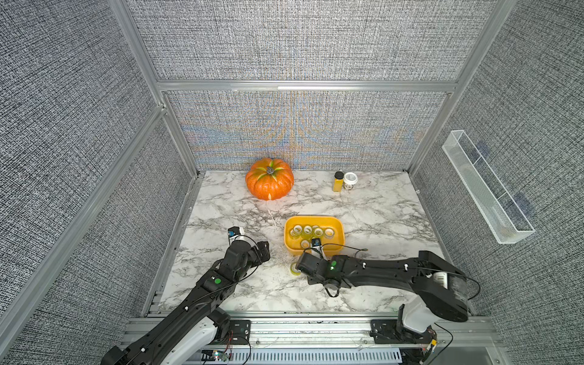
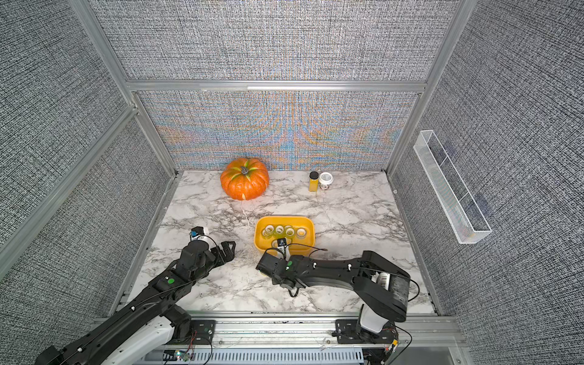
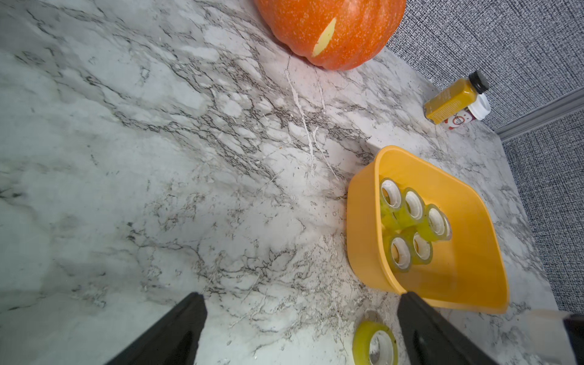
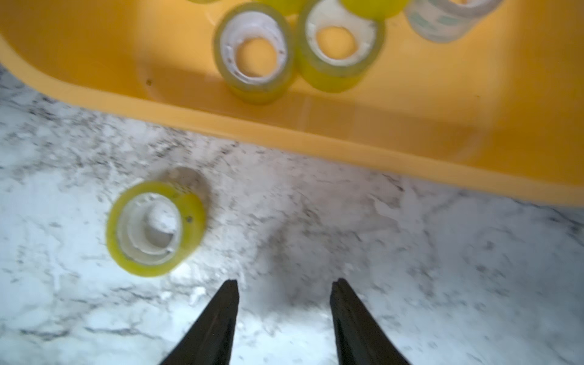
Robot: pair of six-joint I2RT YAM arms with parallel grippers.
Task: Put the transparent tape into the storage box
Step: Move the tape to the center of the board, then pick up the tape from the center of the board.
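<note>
Transparent tape: one loose roll (image 4: 155, 227) lies flat on the bench (image 4: 410, 252) with its core hole up; it sits to one side of the right jaws, not between them, just outside the near wall of the storage box (image 4: 347, 126); a top view shows it beside the right wrist (image 1: 295, 269)
Right jaws: parted and empty; low over bare bench close to the box; this wrist view is blurred
Left jaws: spread wide and empty; above the bench, apart from both roll and box
Step in hand: by my reading, the reach for the only roll left outside
Doing it well: shift the right jaws sideways until the roll sits squarely between them; set them wider than the ring; go down until the tips nearly meet the bench; pinch across the outer ring, gently, as the tape surface looks slick; lift clear of the box wall before crossing it; let go over a bare patch of the box floor, not onto other rolls
Boxed rolls (image 2: 279, 229): about seven tops countable in both top views; they overlap, so lower ones may be hidden
Loose rolls: one
Storage boxes: one, mid-bench
Others: one pumpkin (image 1: 269, 183); one yellow bottle (image 1: 338, 181); one white-lidded jar (image 1: 350, 179) just beside it; one clear trough (image 1: 486, 186) on the side wall
Arms: two
</note>
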